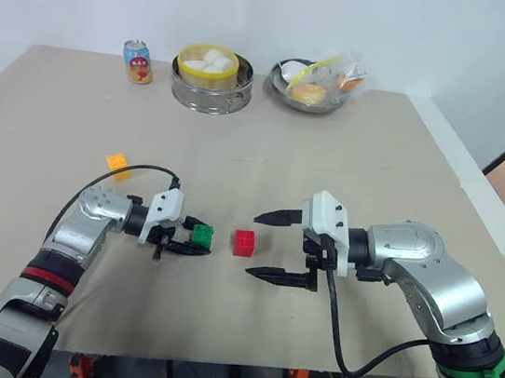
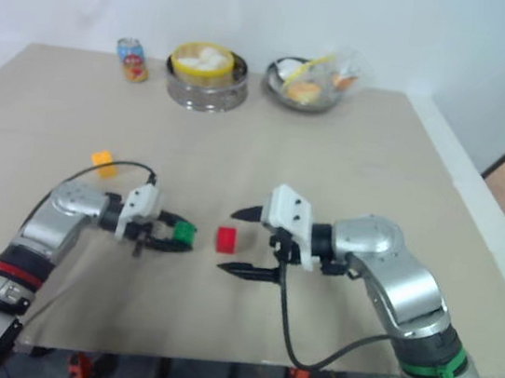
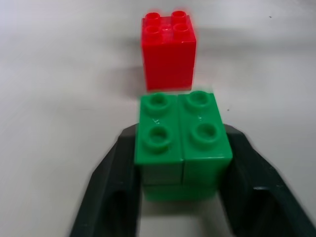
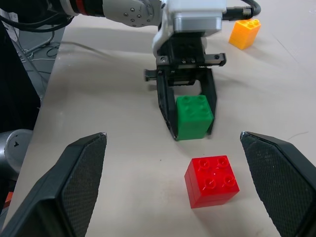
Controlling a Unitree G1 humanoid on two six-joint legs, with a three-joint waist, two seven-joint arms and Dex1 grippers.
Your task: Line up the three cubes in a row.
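Note:
The green cube (image 1: pixel 202 235) rests on the table with my left gripper (image 1: pixel 207 241) shut on it, one black finger (image 3: pixel 116 187) against each side. Just to its right, a small gap away, stands the red cube (image 1: pixel 244 242). My right gripper (image 1: pixel 253 244) hangs wide open, its fingertips on either side of the red cube without touching it. The orange-yellow cube (image 1: pixel 118 165) sits apart on the table, farther back and to the left, behind my left arm.
At the table's far edge stand a drink can (image 1: pixel 138 61), a metal steamer (image 1: pixel 212 78) with white buns, and a metal bowl (image 1: pixel 314 87) of wrapped food. The table's right edge (image 1: pixel 479 183) runs close beside my right arm.

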